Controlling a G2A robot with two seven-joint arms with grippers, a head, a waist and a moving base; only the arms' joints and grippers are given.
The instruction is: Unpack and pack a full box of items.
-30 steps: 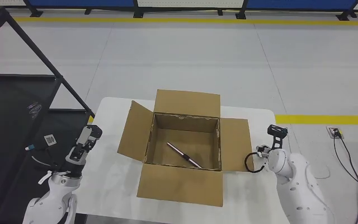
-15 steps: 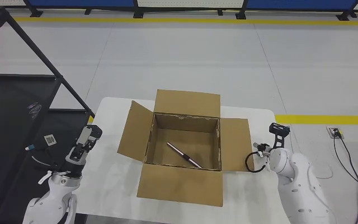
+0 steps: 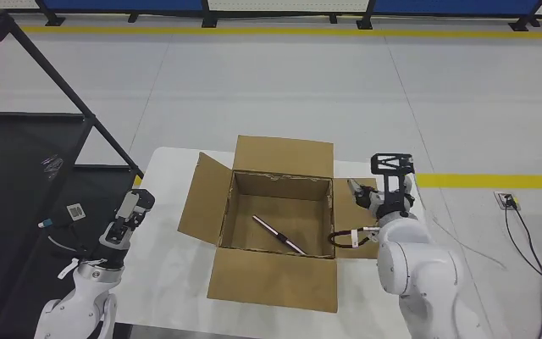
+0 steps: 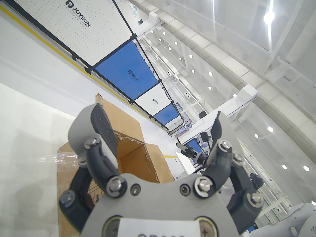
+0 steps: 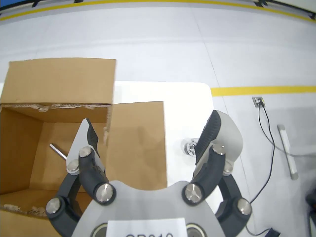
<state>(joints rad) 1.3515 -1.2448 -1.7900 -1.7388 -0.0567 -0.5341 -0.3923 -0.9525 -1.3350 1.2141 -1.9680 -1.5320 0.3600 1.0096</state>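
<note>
**Container.** One cardboard box (image 3: 281,186), open, in the middle of the table (image 3: 169,263). All four flaps are folded outward, and the far flap reaches the table's far edge.

**Contents.** One slim metal rod (image 3: 279,235) lies flat and diagonal on the box floor.

**Beside the container.** One small shiny piece (image 5: 188,147) sits on the bare table just beside the right flap's outer edge. Its kind cannot be told.

**Grippers.** The left gripper (image 4: 158,117) is at the table's left edge, well apart from the box, with fingers spread and nothing between them. The right gripper (image 3: 392,163) is above the outer edge of the right flap, near the table's right edge. Its jaws are wide apart and empty.

**Change.** A second ago the right gripper was lower down at the table's right edge, clear of the flap. It has since swung in and toward the far side, over the flap. The left gripper, box and rod are where they were.

**Count.** Box 1; flaps 4; rod 1; shiny piece 1; grippers 2.
</note>
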